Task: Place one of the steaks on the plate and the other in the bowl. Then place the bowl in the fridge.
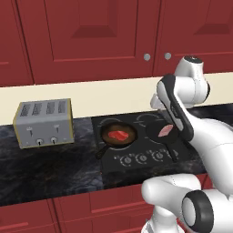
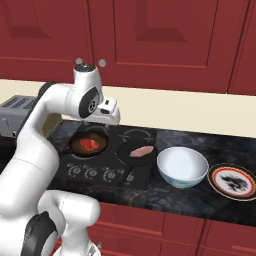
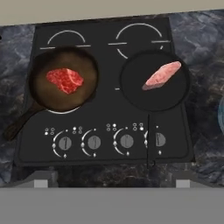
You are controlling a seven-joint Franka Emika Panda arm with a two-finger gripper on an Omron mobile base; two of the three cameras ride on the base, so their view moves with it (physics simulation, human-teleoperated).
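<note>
A dark red steak lies in a brown skillet on the front left burner. A paler pink steak rests in a black pan on the front right burner. My gripper hovers high above the stove, open, fingertips wide apart and nothing between them. Seen from the right base, the hand hangs over the stove's back, above the red steak and left of the pink steak. The white bowl stands empty right of the stove, and the plate beside it. The fridge is out of view.
A black stove top with a row of knobs sits in a dark marble counter. A silver toaster stands to its left. Red cabinets hang above a cream backsplash. The skillet's handle points front-left.
</note>
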